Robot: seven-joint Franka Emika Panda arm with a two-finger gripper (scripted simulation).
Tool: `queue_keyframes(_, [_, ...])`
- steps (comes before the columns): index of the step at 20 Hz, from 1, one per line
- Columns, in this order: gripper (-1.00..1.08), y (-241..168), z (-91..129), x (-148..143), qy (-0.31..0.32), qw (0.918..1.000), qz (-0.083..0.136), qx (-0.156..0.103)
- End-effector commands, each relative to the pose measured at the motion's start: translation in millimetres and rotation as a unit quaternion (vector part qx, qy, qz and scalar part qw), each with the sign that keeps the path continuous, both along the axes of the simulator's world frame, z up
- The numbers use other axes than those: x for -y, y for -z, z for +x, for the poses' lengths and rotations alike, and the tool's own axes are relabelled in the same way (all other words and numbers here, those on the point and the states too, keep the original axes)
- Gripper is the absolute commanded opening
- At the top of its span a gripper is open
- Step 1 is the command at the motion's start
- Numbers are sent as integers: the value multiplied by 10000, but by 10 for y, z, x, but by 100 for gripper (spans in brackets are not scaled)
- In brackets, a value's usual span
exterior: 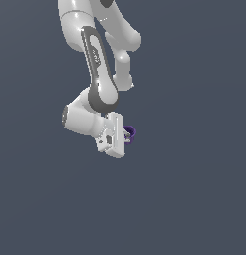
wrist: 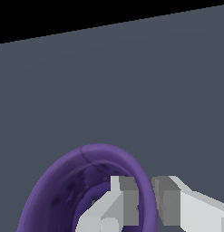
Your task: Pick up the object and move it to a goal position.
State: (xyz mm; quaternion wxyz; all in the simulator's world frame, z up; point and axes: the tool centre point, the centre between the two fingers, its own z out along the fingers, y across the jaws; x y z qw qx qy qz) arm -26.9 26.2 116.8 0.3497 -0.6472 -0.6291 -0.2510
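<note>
The object is a tiny dark purple hollow cup (exterior: 130, 132), mostly hidden behind my white gripper (exterior: 126, 135) in the exterior view. In the wrist view the cup (wrist: 63, 181) fills the lower part of the picture, its open side toward the camera. My gripper (wrist: 145, 199) is shut on its rim: one finger (wrist: 122, 199) sits inside the cup and the other (wrist: 170, 201) outside, with the purple wall pinched between them. The arm bends down from above and the hand is turned sideways.
A plain dark grey surface (exterior: 194, 189) fills both views. A black band shows beyond its edge (wrist: 109, 13) in the wrist view. No goal marker shows.
</note>
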Motion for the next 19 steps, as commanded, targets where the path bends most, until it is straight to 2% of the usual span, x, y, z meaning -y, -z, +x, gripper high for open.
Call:
queue_keyframes(1, [-100, -243, 76, -163, -10, 10000, 0, 8])
queue_keyframes(10, [-100, -1067, 364, -693, -11, 10000, 8, 10])
queue_keyframes(19, [-100, -1313, 477, -836, 0, 10000, 6, 13])
